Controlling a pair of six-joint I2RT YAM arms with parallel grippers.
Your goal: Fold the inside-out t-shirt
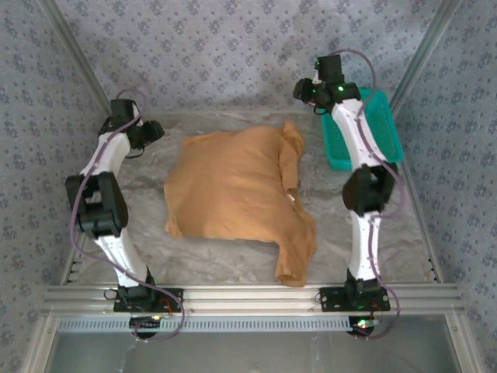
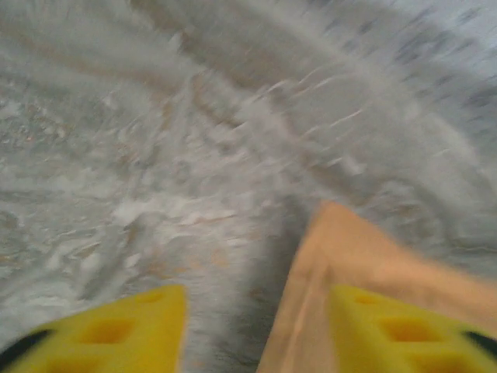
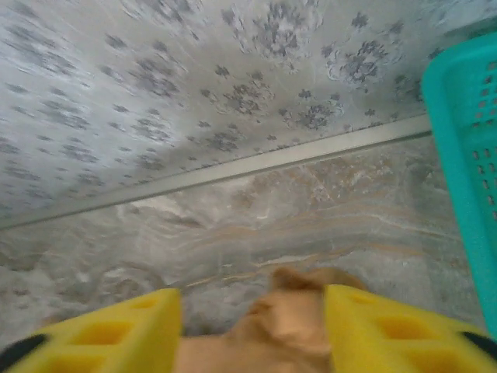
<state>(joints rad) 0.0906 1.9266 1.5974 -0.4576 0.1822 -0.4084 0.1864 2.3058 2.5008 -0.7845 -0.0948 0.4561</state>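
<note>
The inside-out t-shirt (image 1: 233,183), caramel cloth, lies spread over the middle of the marble-patterned table, one sleeve trailing toward the near edge. A small white tag (image 1: 293,198) shows on its right side. My left gripper (image 1: 155,132) hovers just off the shirt's far-left corner. In the left wrist view that gripper (image 2: 256,311) stands open, and a cloth corner (image 2: 349,256) lies under its right finger. My right gripper (image 1: 304,92) is above the shirt's far-right corner. In the right wrist view it (image 3: 252,311) is open too, with bunched cloth (image 3: 287,318) lying below between the fingers.
A teal plastic basket (image 1: 388,128) sits at the back right beside the right arm, and its wall (image 3: 466,155) shows in the right wrist view. Patterned walls close in the back and sides. A metal rail (image 1: 248,297) runs along the near edge.
</note>
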